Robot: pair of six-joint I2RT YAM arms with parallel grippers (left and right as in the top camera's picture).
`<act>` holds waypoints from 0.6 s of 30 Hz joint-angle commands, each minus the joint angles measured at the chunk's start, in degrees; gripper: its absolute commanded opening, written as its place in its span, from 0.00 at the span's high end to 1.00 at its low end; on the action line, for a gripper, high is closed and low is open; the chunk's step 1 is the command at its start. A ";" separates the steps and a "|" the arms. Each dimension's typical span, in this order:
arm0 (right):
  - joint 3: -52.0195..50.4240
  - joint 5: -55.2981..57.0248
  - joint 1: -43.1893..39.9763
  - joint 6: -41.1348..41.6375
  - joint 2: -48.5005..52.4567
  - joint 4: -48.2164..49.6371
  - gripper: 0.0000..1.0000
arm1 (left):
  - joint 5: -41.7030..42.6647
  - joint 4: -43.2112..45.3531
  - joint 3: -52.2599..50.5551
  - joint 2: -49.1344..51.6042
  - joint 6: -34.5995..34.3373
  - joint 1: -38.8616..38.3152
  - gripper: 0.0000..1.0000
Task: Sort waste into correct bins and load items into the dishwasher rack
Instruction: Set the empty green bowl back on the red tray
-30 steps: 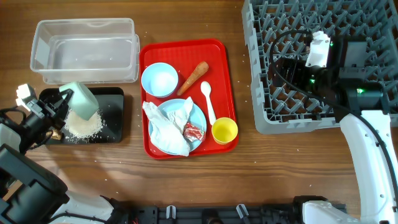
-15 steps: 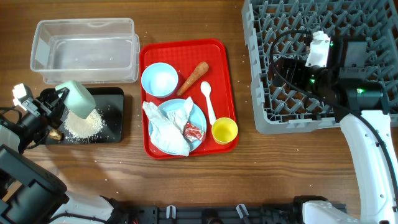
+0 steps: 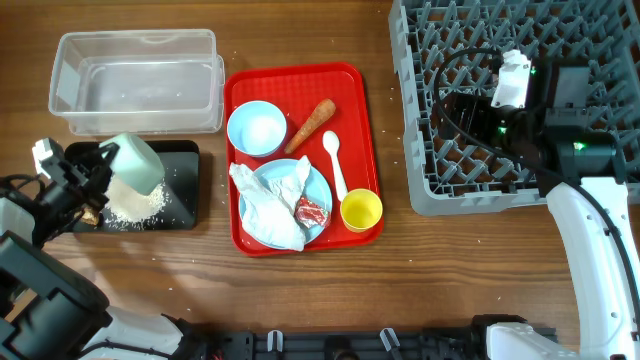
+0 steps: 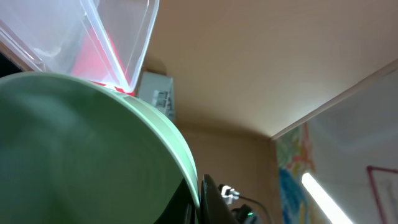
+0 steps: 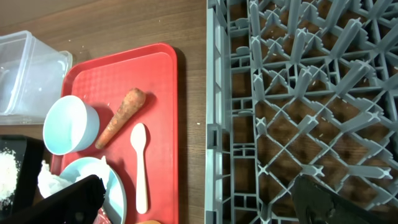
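Two strips of bare table (image 3: pixel 300 290) flanked the red tray (image 3: pixel 350 110). One ran between its right edge and the grey dishwasher rack (image 3: pixel 470 197), and a slimmer one ran between its left edge and the bins. Left of the red tray's far half sat the clear tub (image 3: pixel 135 38), thin-walled, rectangular and round-cornered. Left of the tray's middle lay the shallow, matte black tray (image 3: pixel 182 150), which held a loose, grainy heap of white rice (image 3: pixel 130 205).

Above that heap the left gripper (image 3: pixel 103 170) pinched the tilted bowl (image 3: pixel 135 162) by its rim. The bowl was smooth pale plastic, with its mouth turned down toward the rice.

On the red tray we saw:
- a second bowl (image 3: pixel 256 128) at the far left, with the tapered carrot (image 3: pixel 311 124) beside it;
- the glossy white spoon (image 3: pixel 335 163) along the right side;
- the round plate (image 3: pixel 320 185) under a crumpled napkin (image 3: pixel 268 200) and a red wrapper (image 3: pixel 311 211);
- the yellow cup (image 3: pixel 361 210) at the near right corner.

Right of the red tray, the right gripper (image 5: pixel 198 186) hung over the rack's upright pegs. Its fingers were spread wide with nothing between them.
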 commanded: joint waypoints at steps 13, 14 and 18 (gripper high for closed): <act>1.18 0.81 -0.24 0.44 0.55 0.28 0.00 | -34.62 -1.46 18.62 -13.53 -5.44 -31.36 0.96; 1.18 0.79 -0.24 0.42 0.55 0.31 0.00 | -37.99 -1.46 21.38 -13.62 -5.46 -34.73 0.96; 1.18 0.81 -0.24 0.42 0.55 0.31 0.00 | -62.71 2.08 30.67 -12.55 -6.51 -51.80 0.96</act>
